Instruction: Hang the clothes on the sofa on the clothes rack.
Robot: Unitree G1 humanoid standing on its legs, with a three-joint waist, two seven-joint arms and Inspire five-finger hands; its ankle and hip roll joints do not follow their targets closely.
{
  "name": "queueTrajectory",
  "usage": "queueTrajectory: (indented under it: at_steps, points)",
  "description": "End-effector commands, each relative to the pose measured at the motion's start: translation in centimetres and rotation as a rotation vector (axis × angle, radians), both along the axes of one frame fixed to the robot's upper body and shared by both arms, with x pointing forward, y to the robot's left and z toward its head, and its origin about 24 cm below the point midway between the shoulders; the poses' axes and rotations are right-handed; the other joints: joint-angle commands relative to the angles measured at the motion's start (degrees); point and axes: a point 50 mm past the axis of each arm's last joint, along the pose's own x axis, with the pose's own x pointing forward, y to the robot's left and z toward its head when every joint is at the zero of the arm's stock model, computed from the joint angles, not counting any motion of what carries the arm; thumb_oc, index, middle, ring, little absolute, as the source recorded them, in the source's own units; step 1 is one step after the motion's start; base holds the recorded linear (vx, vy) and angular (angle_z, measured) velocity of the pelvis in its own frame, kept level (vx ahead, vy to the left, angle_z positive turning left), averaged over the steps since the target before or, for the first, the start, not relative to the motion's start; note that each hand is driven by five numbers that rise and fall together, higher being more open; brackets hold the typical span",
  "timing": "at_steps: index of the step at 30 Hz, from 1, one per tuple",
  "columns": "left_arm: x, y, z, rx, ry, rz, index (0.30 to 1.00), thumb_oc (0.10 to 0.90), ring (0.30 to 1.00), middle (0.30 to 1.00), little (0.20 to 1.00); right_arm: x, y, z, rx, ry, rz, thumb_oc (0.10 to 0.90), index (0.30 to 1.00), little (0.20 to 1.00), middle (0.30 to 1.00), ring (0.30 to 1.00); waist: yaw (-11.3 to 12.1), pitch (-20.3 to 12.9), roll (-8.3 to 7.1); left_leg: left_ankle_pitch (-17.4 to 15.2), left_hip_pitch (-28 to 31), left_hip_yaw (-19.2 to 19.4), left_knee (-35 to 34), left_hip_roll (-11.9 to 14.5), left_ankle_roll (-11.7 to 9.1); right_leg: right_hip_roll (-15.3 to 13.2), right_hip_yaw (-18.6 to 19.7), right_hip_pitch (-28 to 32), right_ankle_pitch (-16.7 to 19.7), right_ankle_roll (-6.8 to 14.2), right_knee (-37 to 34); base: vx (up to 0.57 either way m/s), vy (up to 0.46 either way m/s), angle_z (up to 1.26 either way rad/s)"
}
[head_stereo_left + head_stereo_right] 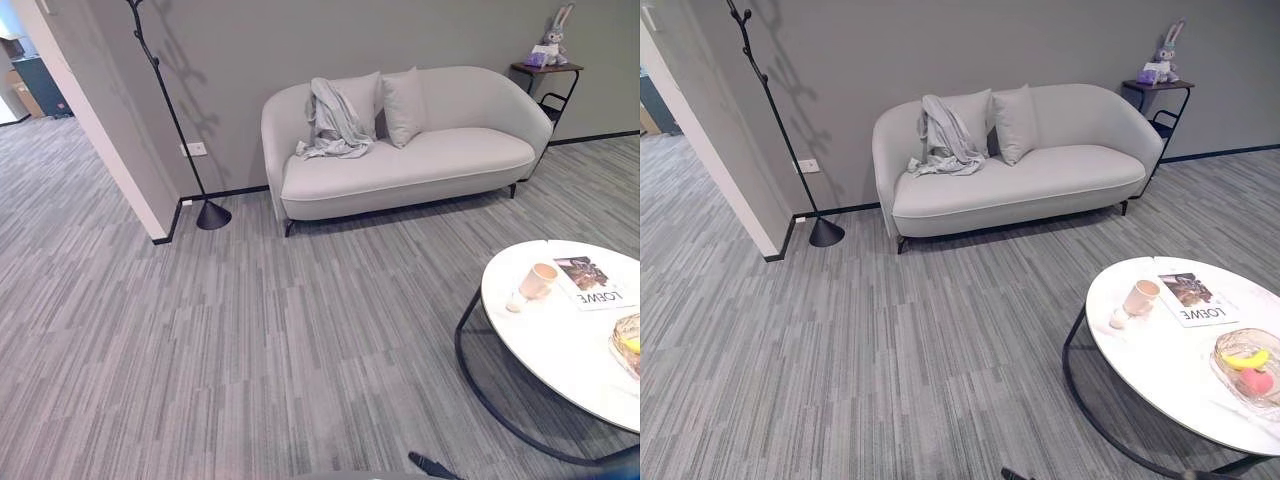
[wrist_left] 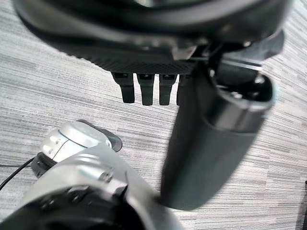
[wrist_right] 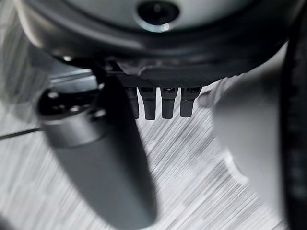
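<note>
Grey cloth, a garment (image 1: 334, 122), lies crumpled over the back and seat of a pale sofa (image 1: 400, 165), beside two matching cushions (image 1: 402, 103). A black clothes rack (image 1: 170, 110) stands on a round foot by the wall corner, just beside the sofa's end and apart from it, with nothing on it as far as it shows. Both are far ahead of the hands, across a stretch of striped grey carpet (image 1: 230, 340).

In its wrist view the left hand (image 2: 148, 88) hangs over the carpet with fingers straight and side by side, thumb apart from them, holding nothing. The right hand (image 3: 160, 103) shows likewise in its own wrist view: fingers straight in a row, thumb apart, nothing between them, only carpet below.

Off to the right-hand side a round white table (image 1: 1160, 385) on a black frame bears a pink cup (image 1: 1140, 296), a magazine (image 1: 1192, 298) and a clear bowl of fruit (image 1: 1248, 368). Past the sofa's far end a small dark side table (image 1: 548, 72) carries a toy rabbit (image 1: 552, 42).
</note>
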Motion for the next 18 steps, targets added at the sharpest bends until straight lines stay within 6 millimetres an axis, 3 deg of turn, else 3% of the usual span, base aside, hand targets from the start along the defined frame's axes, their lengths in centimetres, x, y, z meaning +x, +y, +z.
queueTrajectory:
  at_steps: [1,5,6,7,8,10,11,12,13,15,18]
  points:
    - [0.3,-0.4,-0.1,0.001,0.028,-0.115,0.900,0.800,0.900,0.900,0.900,-1.6,1.4,-0.3,0.033,0.087,0.055,0.800,0.900,0.900,0.900,0.900,0.5,0.3,-2.38,4.4,-2.5,1.5,-4.8,2.0,-2.4,-2.7,-1.5,4.4,7.7,4.2,-14.0,-0.01,0.003,-0.03]
    - [1.8,-0.7,0.0,0.021,-0.017,-0.221,0.900,0.800,0.900,0.900,0.900,-1.1,1.2,-0.3,0.014,0.082,0.128,0.800,0.900,0.900,0.900,0.900,0.2,0.7,-2.43,4.4,-2.8,1.7,-4.8,1.9,-2.3,-2.7,-1.0,4.2,7.9,4.2,-14.1,-0.01,-0.001,-0.02]
    - [2.5,-1.2,0.0,0.027,-0.035,-0.325,0.900,0.800,0.900,0.900,0.900,0.2,1.2,-0.2,-0.010,0.056,0.242,0.800,0.900,0.900,0.900,0.900,0.0,1.2,-2.44,4.2,-2.6,2.1,-4.9,2.0,-2.3,-2.5,-0.5,4.2,8.0,4.3,-14.2,0.00,0.000,0.00]
    - [2.5,-1.2,0.0,0.027,-0.036,-0.325,0.900,0.800,0.900,0.900,0.900,0.2,1.2,-0.2,-0.010,0.055,0.242,0.800,0.900,0.900,0.900,0.900,-0.1,1.1,-2.48,4.3,-2.8,2.1,-4.9,1.9,-2.2,-2.6,-0.6,4.1,8.1,4.3,-14.2,-0.03,-0.030,-0.05]
    - [3.5,-1.9,0.1,0.021,-0.062,-0.419,0.900,0.800,0.900,0.900,0.900,2.2,1.6,-0.1,-0.043,0.011,0.438,0.800,0.900,0.900,0.900,0.900,-0.3,1.6,-2.37,4.1,-2.7,2.5,-4.8,2.1,-2.2,-2.5,-0.1,4.0,8.2,4.3,-14.2,-0.03,-0.007,-0.09]
    - [4.0,-2.1,0.1,0.026,-0.071,-0.467,0.900,0.800,0.900,0.900,0.900,3.4,1.8,0.1,-0.069,-0.014,0.540,0.800,0.900,0.900,0.900,0.900,-0.5,1.6,-2.37,4.1,-2.9,2.6,-4.8,2.0,-2.2,-2.5,0.1,3.6,8.3,4.3,-14.2,-0.04,-0.011,-0.15]
    - [4.6,-2.4,0.2,0.027,-0.080,-0.522,0.900,0.800,0.900,0.900,0.900,5.0,2.3,0.3,-0.101,-0.048,0.716,0.800,0.900,0.900,0.900,0.900,-0.7,1.8,-2.23,4.0,-2.9,2.9,-4.7,2.1,-2.1,-2.5,0.4,3.4,8.4,4.3,-14.1,-0.04,-0.018,-0.14]
    - [5.0,-2.7,0.2,0.028,-0.074,-0.598,0.900,0.800,0.900,0.900,0.900,7.0,3.2,0.7,-0.175,-0.087,1.017,0.800,0.900,0.900,0.900,0.900,-0.9,2.2,-2.08,3.7,-2.5,3.4,-4.7,2.3,-2.1,-2.4,1.1,3.5,8.2,4.2,-14.0,-0.03,-0.009,-0.14]
    - [5.0,-2.7,0.2,0.028,-0.074,-0.598,0.900,0.800,0.900,0.900,0.900,7.0,3.2,0.7,-0.175,-0.087,1.017,0.800,0.900,0.900,0.900,0.900,-1.0,2.1,-2.12,3.7,-2.7,3.4,-4.7,2.3,-2.0,-2.5,1.0,3.3,8.3,4.3,-14.0,-0.01,-0.015,-0.14]
    - [5.3,-2.9,0.2,0.032,-0.083,-0.641,0.900,0.800,0.900,0.900,0.900,8.6,4.2,1.2,-0.254,-0.129,1.328,0.800,0.900,0.900,0.900,0.900,-1.2,2.3,-2.01,3.2,-2.1,4.0,-4.6,2.5,-2.0,-2.3,1.7,3.5,8.0,4.2,-14.0,0.00,-0.011,-0.19]
    - [5.1,-3.0,0.2,0.046,-0.072,-0.666,0.900,0.800,0.900,0.900,0.900,9.1,3.7,1.4,-0.304,-0.120,1.418,0.800,0.900,0.900,0.900,0.900,-1.9,2.1,-2.02,2.9,-2.1,4.7,-4.3,2.5,-1.8,-2.2,2.5,3.3,7.9,4.1,-13.9,0.02,-0.008,-0.21]
